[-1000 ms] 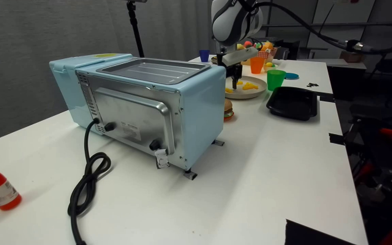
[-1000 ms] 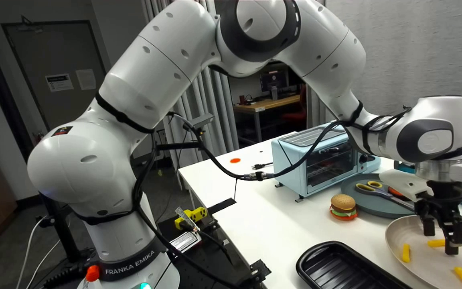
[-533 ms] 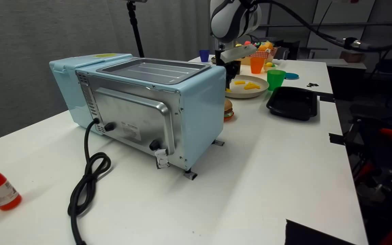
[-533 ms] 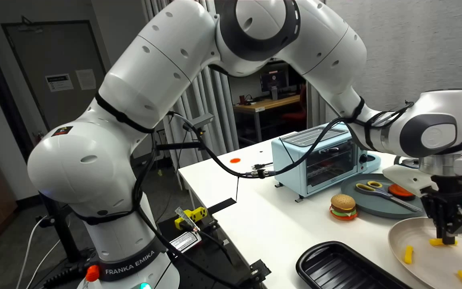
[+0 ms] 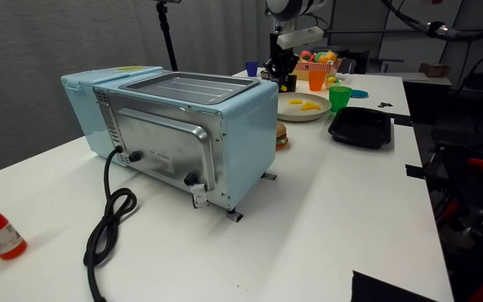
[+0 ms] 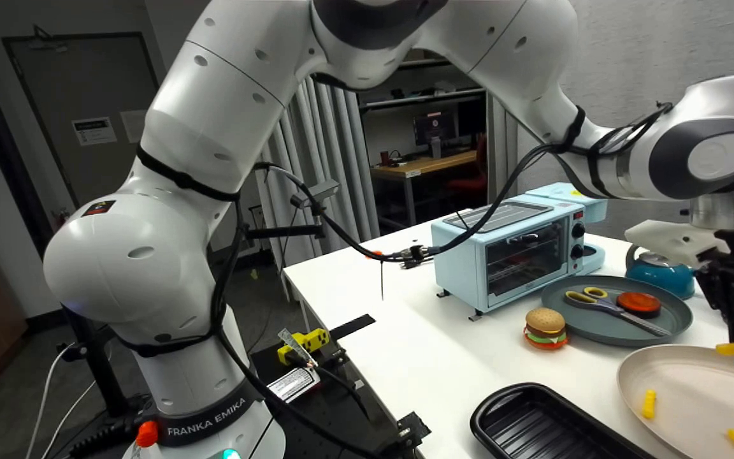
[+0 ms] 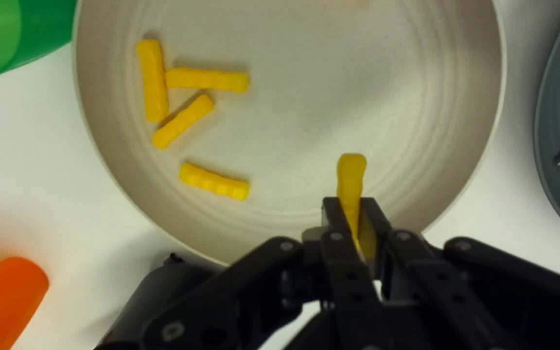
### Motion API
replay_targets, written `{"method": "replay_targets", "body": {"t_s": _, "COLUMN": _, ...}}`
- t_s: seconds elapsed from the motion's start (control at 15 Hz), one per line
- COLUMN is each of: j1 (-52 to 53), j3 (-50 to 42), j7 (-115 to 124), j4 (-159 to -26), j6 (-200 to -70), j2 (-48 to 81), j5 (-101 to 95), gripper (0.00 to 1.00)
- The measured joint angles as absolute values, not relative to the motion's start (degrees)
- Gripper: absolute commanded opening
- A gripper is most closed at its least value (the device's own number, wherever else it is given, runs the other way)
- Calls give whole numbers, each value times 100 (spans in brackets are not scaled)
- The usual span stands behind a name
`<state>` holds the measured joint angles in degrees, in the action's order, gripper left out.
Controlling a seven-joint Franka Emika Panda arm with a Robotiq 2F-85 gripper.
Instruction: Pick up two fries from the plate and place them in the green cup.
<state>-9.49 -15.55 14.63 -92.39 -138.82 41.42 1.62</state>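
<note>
My gripper (image 7: pixel 351 206) is shut on one yellow fry (image 7: pixel 351 167), which sticks out past the fingertips in the wrist view. In an exterior view that fry (image 6: pixel 729 349) hangs in the air above the far rim of the whitish plate (image 6: pixel 673 373). Several other fries (image 7: pixel 207 79) lie on the plate (image 7: pixel 304 53), most of them grouped toward the green cup's side. The green cup (image 5: pixel 339 99) stands upright right beside the plate. Only part of the cup (image 7: pixel 42 29) shows at the top left corner of the wrist view.
An orange cup (image 5: pixel 317 80) and a fruit basket (image 5: pixel 329 67) stand behind the plate. Close by are a black tray (image 5: pixel 359 128), a toy burger (image 6: pixel 545 328) and a grey plate (image 6: pixel 682 319) with scissors. The blue toaster oven (image 6: pixel 501 245) stands farther along.
The jaws have gone from open to shut around a fry. The arm has then risen, carrying that fry up off the plate. The other fries on the plate stay where they were half a second ago.
</note>
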Motion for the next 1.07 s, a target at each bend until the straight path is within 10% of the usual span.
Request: {"method": "replay_targets", "body": {"t_s": 1.07, "j1": -1373, "j3": -1965, "j7": 1226, "j4": -10842, "j6": -13820, "j2": 2729, "j5": -296, "gripper": 3}}
